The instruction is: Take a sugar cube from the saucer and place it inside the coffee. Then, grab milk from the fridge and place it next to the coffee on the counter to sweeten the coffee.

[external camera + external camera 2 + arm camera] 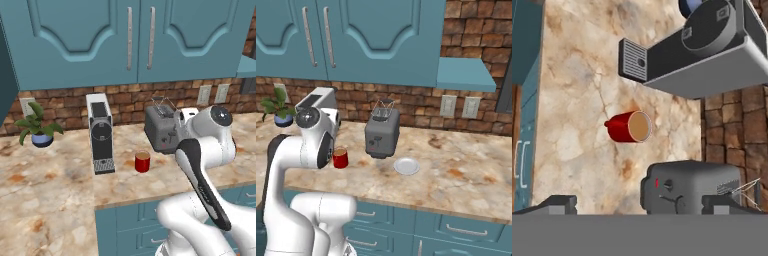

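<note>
Gripper (637, 204) jaws wide apart, empty, above the coffee (630, 127) on the counter (577, 100) | saucer (406, 166) looks bare; sugar step seemingly done | milk not yet fetched

A tall black-and-white coffee machine (101, 133) is standing left of centre in the left base view, against a red-brown brick wall (130, 102). A grey toaster (162, 127) is sitting just right of centre there — its wire rack is sticking up from the top. A small potted plant (36, 128) in a blue pot is resting at the far left. Teal upper cabinets (130, 40) with silver handles are hanging across the top of the frame. Pale wall outlets (458, 106) are showing right of centre in the right base view, beneath a teal shelf (465, 75) — and teal drawers (456, 230) are lining the bottom edge.
</note>
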You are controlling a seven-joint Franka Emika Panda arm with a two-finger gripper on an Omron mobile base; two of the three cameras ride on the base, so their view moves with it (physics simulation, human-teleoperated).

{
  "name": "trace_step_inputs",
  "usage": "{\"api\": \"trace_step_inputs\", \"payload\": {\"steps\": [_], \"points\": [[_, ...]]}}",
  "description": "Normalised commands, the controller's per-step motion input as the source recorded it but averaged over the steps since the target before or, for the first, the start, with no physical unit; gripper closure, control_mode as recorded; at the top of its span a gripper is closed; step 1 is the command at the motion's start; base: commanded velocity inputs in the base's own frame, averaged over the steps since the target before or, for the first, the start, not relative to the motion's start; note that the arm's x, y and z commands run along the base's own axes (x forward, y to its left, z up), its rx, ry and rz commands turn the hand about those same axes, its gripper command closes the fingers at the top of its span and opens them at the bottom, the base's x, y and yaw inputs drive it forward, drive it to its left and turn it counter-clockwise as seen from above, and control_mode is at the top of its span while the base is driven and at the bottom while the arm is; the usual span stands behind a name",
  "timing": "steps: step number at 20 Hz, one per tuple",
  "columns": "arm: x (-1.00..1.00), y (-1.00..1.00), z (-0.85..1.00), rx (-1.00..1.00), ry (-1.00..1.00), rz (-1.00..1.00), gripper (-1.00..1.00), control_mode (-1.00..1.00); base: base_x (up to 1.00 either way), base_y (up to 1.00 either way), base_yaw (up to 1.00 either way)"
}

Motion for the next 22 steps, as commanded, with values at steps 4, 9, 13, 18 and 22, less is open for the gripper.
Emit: {"api": "trace_step_inputs", "payload": {"steps": [4, 9, 13, 18, 22], "points": [[-0.05, -0.25, 0.18, 0.06, -0.03, -0.04, -1.00, -1.00, 0.00, 0.00, 0.00], [0.00, 0.00, 0.00, 0.00, 0.00, 0.00, -1.00, -1.00, 0.00, 0.00, 0.00], [-0.03, 0.00, 0.00, 0.00, 0.00, 0.00, -1.00, 1.00, -0.45, -0.02, -0.03], [0.00, 0.00, 0.00, 0.00, 0.00, 0.00, -1.00, 1.00, -0.35, -0.23, -0.35], [0.00, 0.00, 0.00, 0.00, 0.00, 0.00, -1.00, 1.00, -0.09, -0.44, -0.62]]}}
